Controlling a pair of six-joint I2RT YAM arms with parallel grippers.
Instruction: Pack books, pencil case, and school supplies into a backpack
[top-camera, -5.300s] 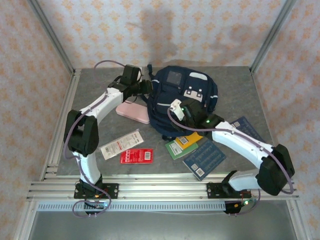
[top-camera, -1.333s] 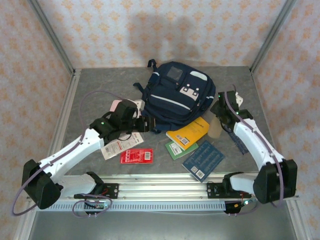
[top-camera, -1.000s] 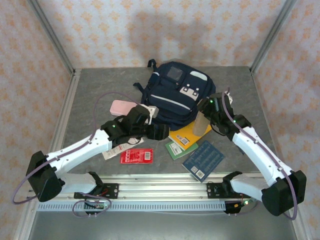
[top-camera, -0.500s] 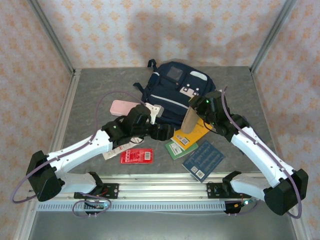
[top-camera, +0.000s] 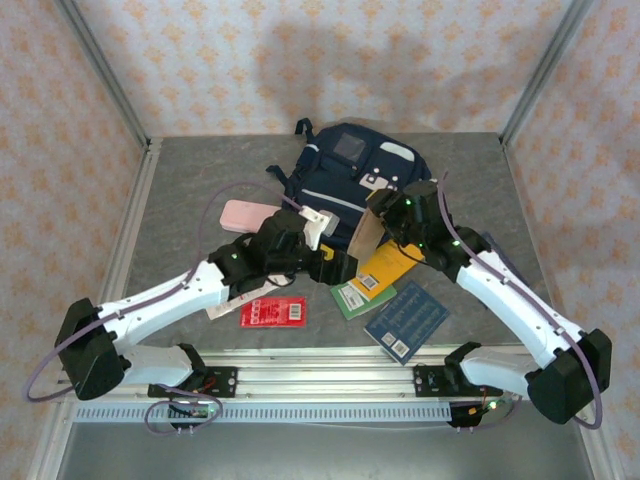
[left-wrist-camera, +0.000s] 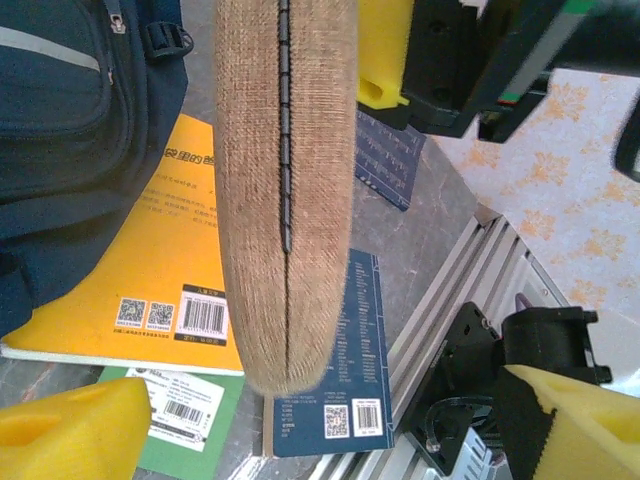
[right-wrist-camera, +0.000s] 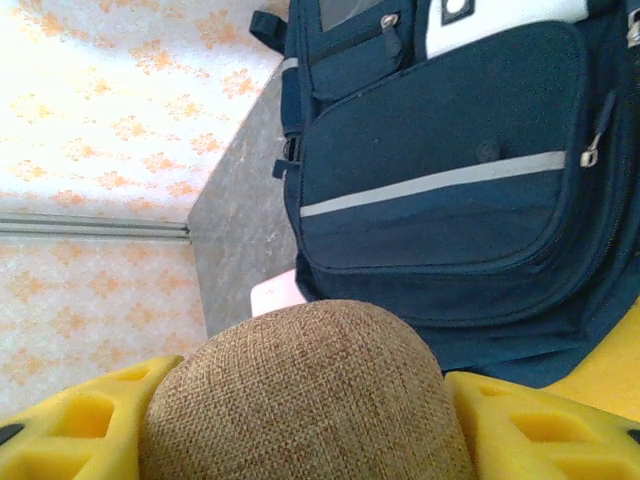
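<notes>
Yellow pads (left-wrist-camera: 70, 430) are seen spread wide on the left tool (top-camera: 335, 268), which has been swung in from the backpack's left edge. It is now held empty, close by the lower end of the tan woven pencil case (top-camera: 368, 230); whether the two touch cannot be told. That case is clamped at its upper end by the right tool (top-camera: 395, 212). It has been carried leftward from beside the backpack (top-camera: 350, 180) and hangs tilted over the orange-yellow book (top-camera: 388, 268). A hand-over, or a two-armed feed into the backpack, is judged to be in preparation; nothing appears packed yet.

Lying on the grey speckled surface (top-camera: 180, 190) are a pink case (top-camera: 245, 215), the white packet (top-camera: 220, 305) half hidden under the left arm, the red packet (top-camera: 272, 312), the green book (top-camera: 348, 298) and the dark blue book (top-camera: 408, 318). The surface is edged by aluminium rails and enclosed by pale floral-patterned walls.
</notes>
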